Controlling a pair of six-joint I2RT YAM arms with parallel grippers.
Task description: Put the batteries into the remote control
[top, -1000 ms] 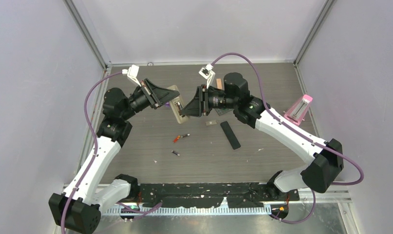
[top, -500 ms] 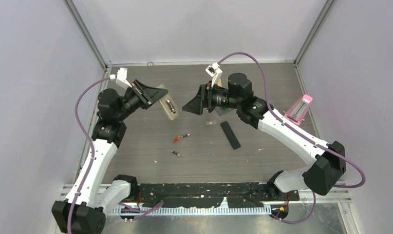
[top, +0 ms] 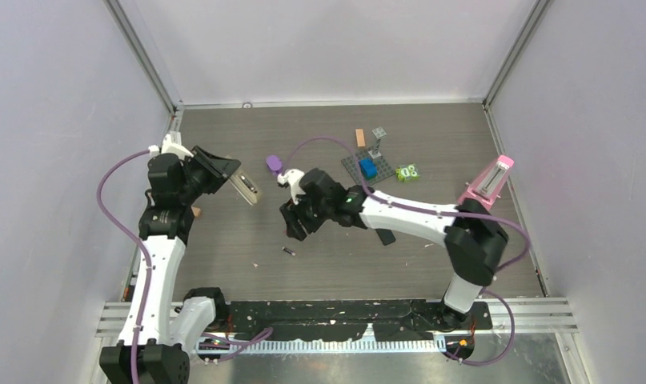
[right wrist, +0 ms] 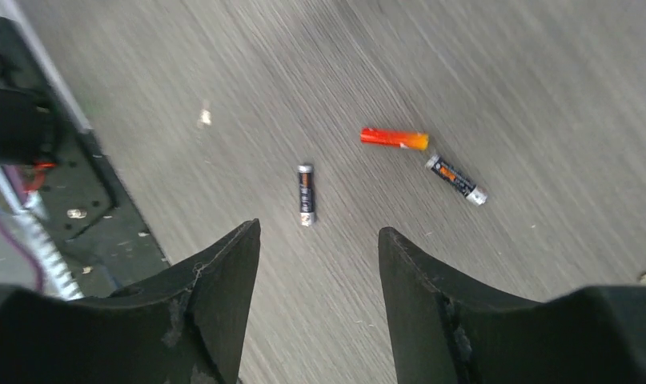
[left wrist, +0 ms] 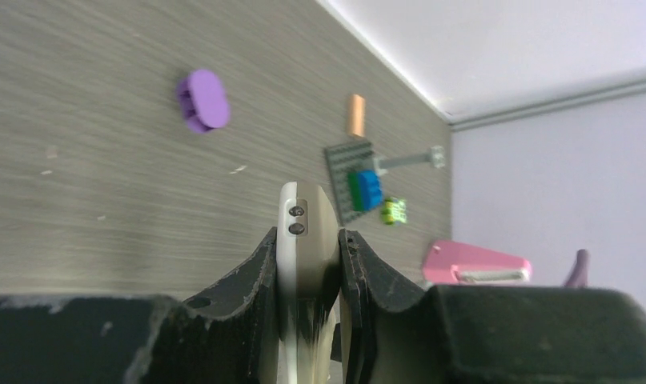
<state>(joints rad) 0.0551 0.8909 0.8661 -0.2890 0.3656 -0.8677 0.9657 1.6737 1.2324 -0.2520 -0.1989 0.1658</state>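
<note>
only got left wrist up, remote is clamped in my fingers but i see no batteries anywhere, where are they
Observer: On the table by the right gripper. The right wrist view shows an orange-red battery, a dark battery close by its end, and a second dark battery lying apart.
Operator: right gripper got one yet
Observer: No. The right gripper is open with nothing between its fingers; the second dark battery lies just ahead of them.
Operator: where am i next to it
Observer: In the top view the left gripper holds the remote off the table, left of the right gripper and not touching it.
</note>
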